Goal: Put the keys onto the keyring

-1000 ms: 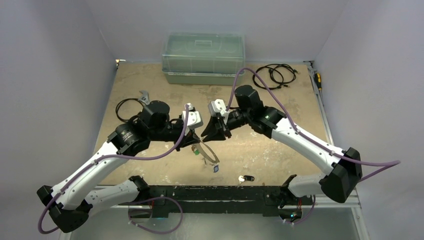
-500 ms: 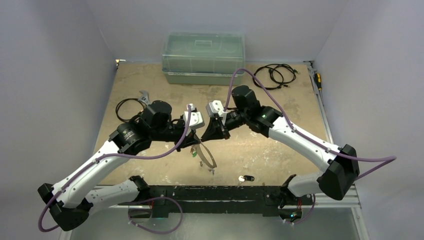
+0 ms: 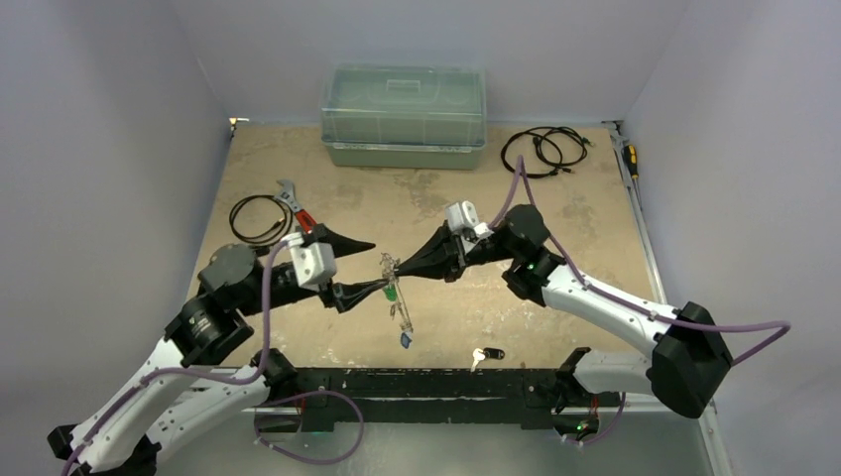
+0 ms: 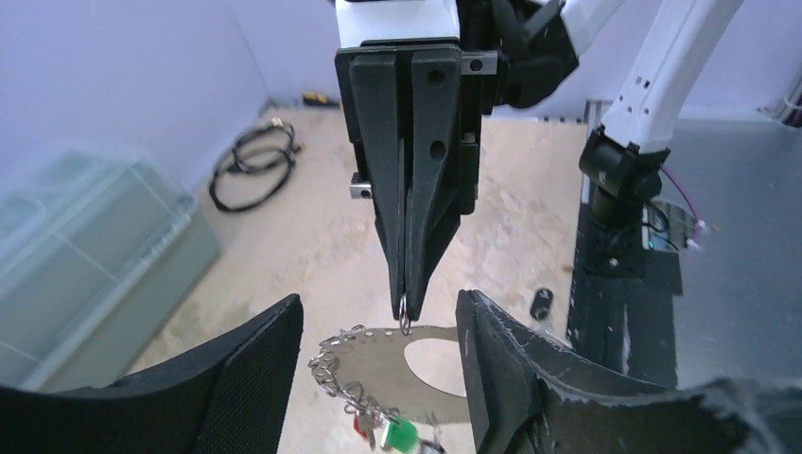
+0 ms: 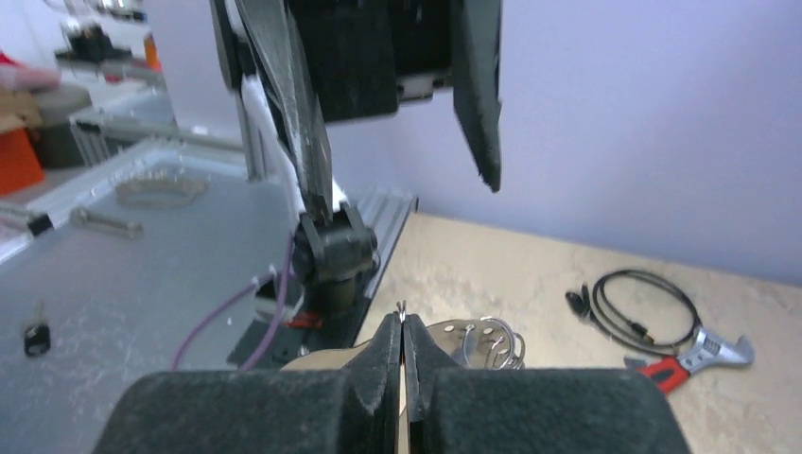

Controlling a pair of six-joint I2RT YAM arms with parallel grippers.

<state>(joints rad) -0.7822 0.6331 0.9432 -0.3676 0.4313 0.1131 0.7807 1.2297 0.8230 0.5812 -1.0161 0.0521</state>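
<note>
The keyring (image 3: 398,307), a flat silver crescent, hangs above the table from a small wire ring pinched in my right gripper (image 3: 390,269), which is shut. In the left wrist view the right gripper's tips (image 4: 405,314) meet on that wire ring at the keyring's (image 4: 392,357) top edge. Keys with red and green tags (image 4: 392,433) dangle from it, and a blue-tagged key (image 3: 405,340) hangs lowest. My left gripper (image 3: 379,264) stands open, its fingers (image 4: 241,378) on either side of the keyring without touching it. A black-tagged key (image 3: 487,354) lies loose on the table.
A clear lidded box (image 3: 404,115) stands at the back. Black cables (image 3: 543,151) lie at the back right. Another cable (image 3: 256,218) and a red-handled wrench (image 3: 295,203) lie at the left. A black rail (image 3: 426,382) runs along the front edge.
My left gripper has opened and let go of the keyring, and its arm has risen. The right gripper has shut on the wire ring and now carries the keyring.
</note>
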